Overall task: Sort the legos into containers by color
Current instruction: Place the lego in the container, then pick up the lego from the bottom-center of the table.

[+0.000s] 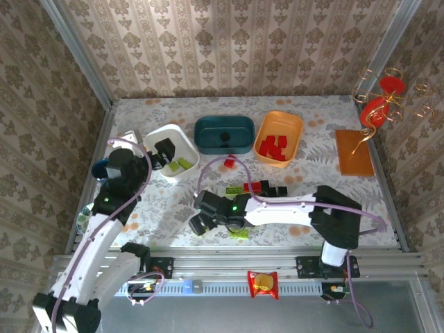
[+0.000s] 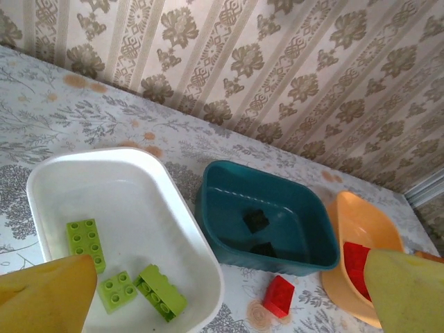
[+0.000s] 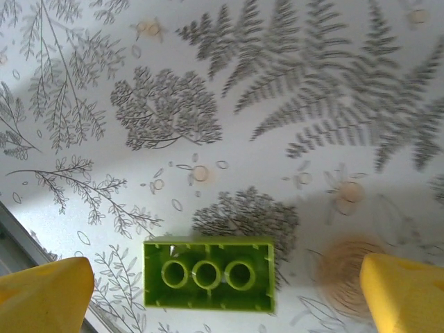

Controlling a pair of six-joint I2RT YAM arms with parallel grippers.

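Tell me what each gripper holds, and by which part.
Nothing held. Left gripper open above the white tray; right gripper open over a lime green brick.

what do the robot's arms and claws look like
The left arm and right arm are white tubes with black joints, each with a small green light and a looping lilac cable. The claw fingers look yellow.

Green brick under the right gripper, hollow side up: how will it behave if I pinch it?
The green brick looks like rigid moulded plastic, so it should not flex. It is probably light, being hollow with three tubes showing. Its glossy flat walls may slip, but lying flat on the table it should not roll.
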